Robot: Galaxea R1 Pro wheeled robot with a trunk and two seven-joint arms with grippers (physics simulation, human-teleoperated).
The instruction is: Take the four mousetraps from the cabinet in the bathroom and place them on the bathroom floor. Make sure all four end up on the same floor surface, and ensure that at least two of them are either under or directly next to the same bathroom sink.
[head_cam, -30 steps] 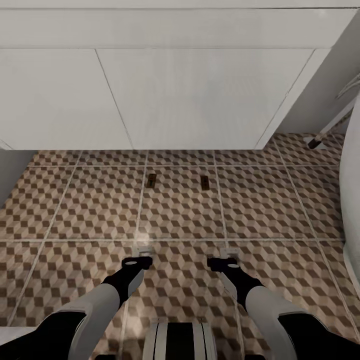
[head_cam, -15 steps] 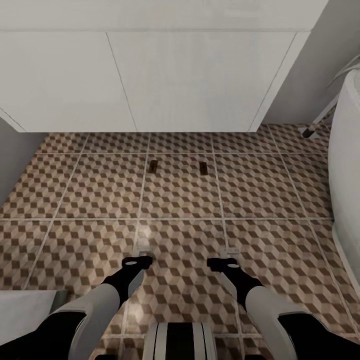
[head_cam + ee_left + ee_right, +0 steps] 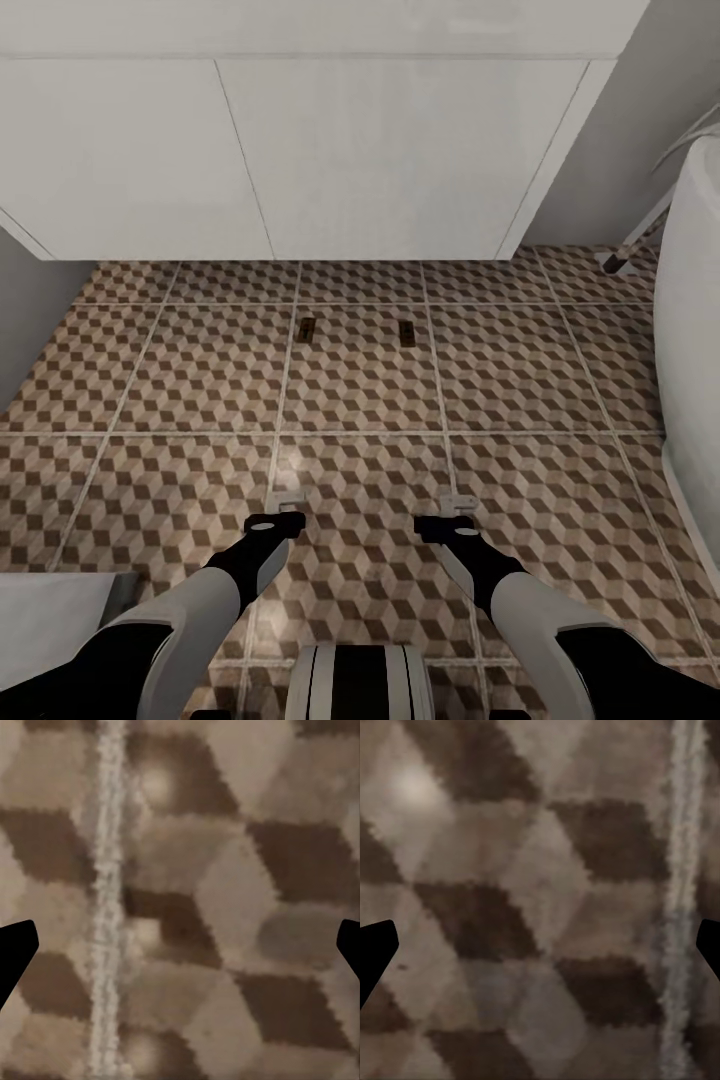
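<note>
Here, two mousetraps (image 3: 307, 329) (image 3: 407, 334) flat on the bathroom floor (image 3: 360, 400), side by side but apart, near the white vanity's (image 3: 300, 150) front edge, left tool (image 3: 284, 500) and right tool (image 3: 459, 504) both spread, holding nothing, low over the tiles, bathtub (image 3: 690, 350) at right.

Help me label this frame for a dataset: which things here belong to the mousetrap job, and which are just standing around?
Part of the job:
left mousetrap
right mousetrap
bathroom floor
white vanity, which the traps lie in front of
left gripper and right gripper, both open and empty

Just standing around:
bathtub
slanted leg beside it
</note>
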